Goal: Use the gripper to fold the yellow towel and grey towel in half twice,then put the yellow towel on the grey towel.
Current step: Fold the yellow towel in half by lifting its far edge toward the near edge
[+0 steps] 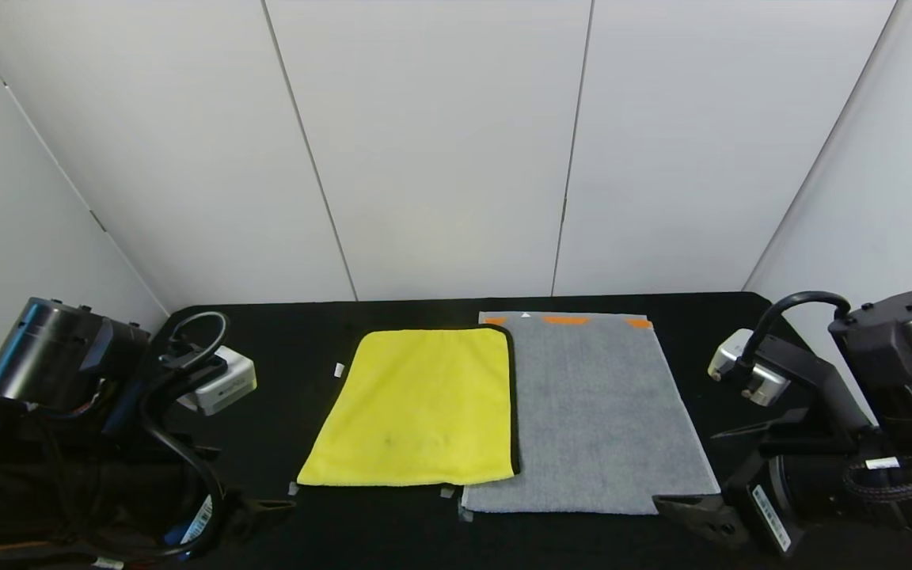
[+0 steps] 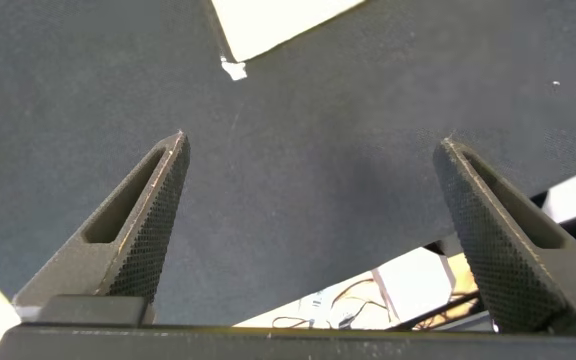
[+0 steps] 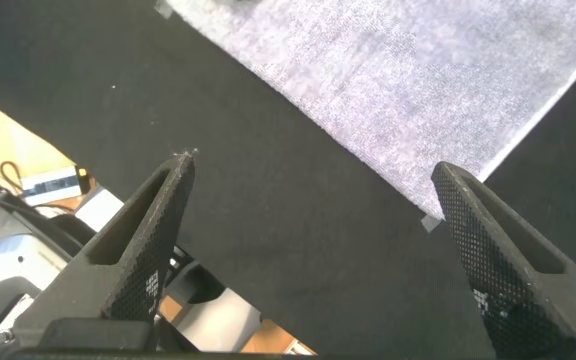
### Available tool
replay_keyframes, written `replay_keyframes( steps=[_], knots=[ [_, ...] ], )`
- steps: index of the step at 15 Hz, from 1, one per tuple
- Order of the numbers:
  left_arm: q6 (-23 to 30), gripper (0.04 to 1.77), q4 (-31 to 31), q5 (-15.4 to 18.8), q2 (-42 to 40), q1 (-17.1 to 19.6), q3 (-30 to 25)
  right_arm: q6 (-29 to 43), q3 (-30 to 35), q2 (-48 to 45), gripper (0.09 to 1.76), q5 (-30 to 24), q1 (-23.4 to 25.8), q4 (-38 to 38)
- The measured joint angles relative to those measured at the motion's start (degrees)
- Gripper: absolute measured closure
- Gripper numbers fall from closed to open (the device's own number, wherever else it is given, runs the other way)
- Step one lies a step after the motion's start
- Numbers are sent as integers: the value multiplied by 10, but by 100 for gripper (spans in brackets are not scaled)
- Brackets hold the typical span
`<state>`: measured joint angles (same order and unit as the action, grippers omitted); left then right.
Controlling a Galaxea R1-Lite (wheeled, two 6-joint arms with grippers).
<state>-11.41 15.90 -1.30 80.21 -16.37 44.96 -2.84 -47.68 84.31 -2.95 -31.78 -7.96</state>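
From the head view, no brand name or writing can be read: the small white stickers on both arms and the white tags on the cloth-covered black bench (image 1: 298, 356) are too small to make out. The bright yellow plush towel with thin black edge trim (image 1: 420, 408) lies flat and unfolded near the middle of the bench, and the larger mid-grey terry towel with an orange-and-white patterned band along its far end (image 1: 594, 416) lies flat just to its right, their long edges touching or slightly overlapping. The left pincer (image 1: 266, 507) hangs raised at the near left of the bench, apart from the yellow towel's near left corner, while the right pincer (image 1: 701, 475) sits at the near right, just beside the grey towel's near right corner. In the left wrist view, the left pincer (image 2: 313, 150) has its two dark textured fingers (image 2: 143, 225) spread wide with nothing between them, hanging over bare black bench, with a corner of the yellow towel (image 2: 278, 25) lying well beyond the tips. In the right wrist view, the right pincer (image 3: 313, 165) is likewise spread wide and empty, its fingers (image 3: 493, 250) over the bench, and the grey towel (image 3: 408, 80) lies just ahead, its corner close beside one fingertip.
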Motion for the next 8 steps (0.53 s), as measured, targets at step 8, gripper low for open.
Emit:
replay_keyframes(
  steps=[8],
  knots=[
    [3,9,-2,-19,72,29,31,1,-76,94,14,36,-64,0]
  ],
)
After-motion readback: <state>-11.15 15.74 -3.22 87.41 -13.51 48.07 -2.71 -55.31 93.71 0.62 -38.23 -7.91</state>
